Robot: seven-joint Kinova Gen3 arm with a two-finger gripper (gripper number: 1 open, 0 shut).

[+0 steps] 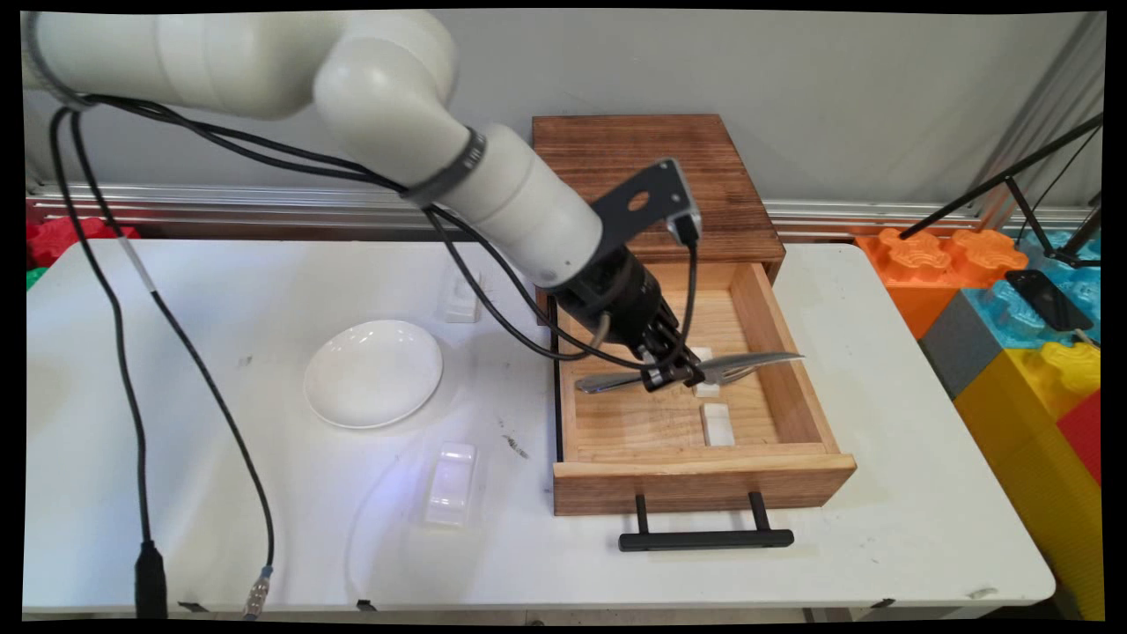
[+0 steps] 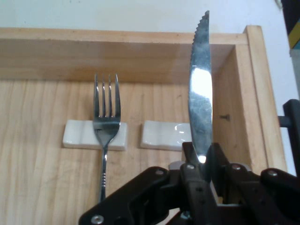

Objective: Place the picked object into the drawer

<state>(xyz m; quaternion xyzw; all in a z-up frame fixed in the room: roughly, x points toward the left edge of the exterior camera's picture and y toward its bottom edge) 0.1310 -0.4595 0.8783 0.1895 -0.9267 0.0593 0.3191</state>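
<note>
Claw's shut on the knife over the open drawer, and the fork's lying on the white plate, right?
Not quite. The claw is shut on the knife over the open drawer, but the fork lies in the drawer with its head on a small white rest, as the hand view shows. The white plate is bare.

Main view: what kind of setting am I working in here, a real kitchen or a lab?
Most likely a lab mock-up, not a kitchen: a plain white table with a loose wooden drawer unit on it, big toy building blocks at the right, and the gripper holding a knife over the open drawer.
</note>
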